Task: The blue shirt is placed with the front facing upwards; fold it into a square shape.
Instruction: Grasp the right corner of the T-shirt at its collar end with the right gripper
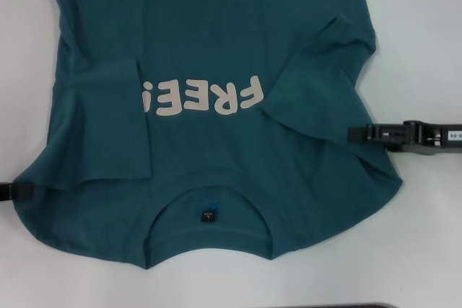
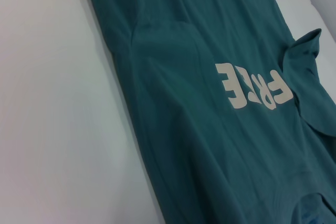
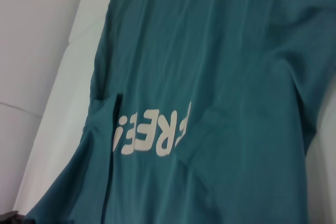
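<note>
The ribbed crew neck [image 1: 209,203] of the blue shirt [image 1: 216,27] is lying nearest the head camera, with a small dark neck label [image 1: 207,217] showing inside it. The shirt is spreading front-up over a white counter [image 1: 426,250], its collar end toward the robot and its body running off the far edge of the head view. The pale "FREE" lettering [image 1: 206,97] is reading upside down from the head view. Both short sleeves are lying folded inward over the chest: the left-side sleeve [image 1: 101,91] is covering the end of the lettering, and the right-side sleeve [image 1: 325,55] is resting just beside its other end. The cloth is showing soft creases around the shoulders. The right pincer [image 1: 354,134] is reaching in low from the right edge, a dark flat part touching the shirt's edge near the shoulder; whether it is holding cloth I cannot tell. The left pincer [image 1: 18,191] is showing only as a dark tip at the left edge, beside the shirt's shoulder, and its opening I cannot tell either. Pale seams are crossing the white surface beyond the shirt in the right wrist view.
</note>
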### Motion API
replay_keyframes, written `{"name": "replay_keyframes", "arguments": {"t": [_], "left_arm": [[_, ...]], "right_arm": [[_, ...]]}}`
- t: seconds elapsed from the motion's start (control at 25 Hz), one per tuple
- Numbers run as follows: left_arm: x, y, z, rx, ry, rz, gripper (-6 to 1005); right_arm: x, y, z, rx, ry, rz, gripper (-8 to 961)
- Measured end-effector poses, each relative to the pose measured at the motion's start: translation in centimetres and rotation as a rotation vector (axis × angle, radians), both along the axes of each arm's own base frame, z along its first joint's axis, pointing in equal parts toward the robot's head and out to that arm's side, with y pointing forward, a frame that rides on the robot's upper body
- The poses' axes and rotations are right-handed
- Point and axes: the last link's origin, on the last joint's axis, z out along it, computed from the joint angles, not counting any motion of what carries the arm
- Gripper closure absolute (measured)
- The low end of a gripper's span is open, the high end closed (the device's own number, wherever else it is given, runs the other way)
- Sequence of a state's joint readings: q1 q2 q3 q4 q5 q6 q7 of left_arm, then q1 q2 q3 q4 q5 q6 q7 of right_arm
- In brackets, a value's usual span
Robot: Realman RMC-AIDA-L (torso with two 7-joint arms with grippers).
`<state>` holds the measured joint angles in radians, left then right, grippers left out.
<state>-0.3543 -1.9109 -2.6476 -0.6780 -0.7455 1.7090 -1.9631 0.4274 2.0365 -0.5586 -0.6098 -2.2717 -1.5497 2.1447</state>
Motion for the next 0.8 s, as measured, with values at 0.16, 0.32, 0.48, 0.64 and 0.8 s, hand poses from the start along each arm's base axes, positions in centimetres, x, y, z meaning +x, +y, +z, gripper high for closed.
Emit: {"name": "replay_keyframes", "arguments": {"t": [0.16, 0.32, 0.48, 0.64, 0.8], "left_arm": [[0.0, 0.0, -0.1, -0.001, -0.002, 0.002, 1000], [0.2, 0.1, -0.1, -0.001, -0.004, -0.001, 1000], [0.3, 0.3, -0.2, -0.002, -0.006, -0.002, 1000], [0.3, 0.3, -0.2, -0.002, -0.006, -0.003, 1000], [0.3, 0.4, -0.2, -0.001, -0.005, -0.005, 1000]], "right_arm": [[0.5, -0.9, 0.3, -0.009, 0.010, -0.015, 39], [0.7, -1.5, 0.4, -0.017, 0.016, -0.020, 39], [0.7, -2.0, 0.4, -0.032, 0.031, -0.018, 39], [0.7, -2.6, 0.4, -0.048, 0.047, -0.014, 39], [0.3, -3.0, 0.4, -0.066, 0.078, -0.003, 39]]}}
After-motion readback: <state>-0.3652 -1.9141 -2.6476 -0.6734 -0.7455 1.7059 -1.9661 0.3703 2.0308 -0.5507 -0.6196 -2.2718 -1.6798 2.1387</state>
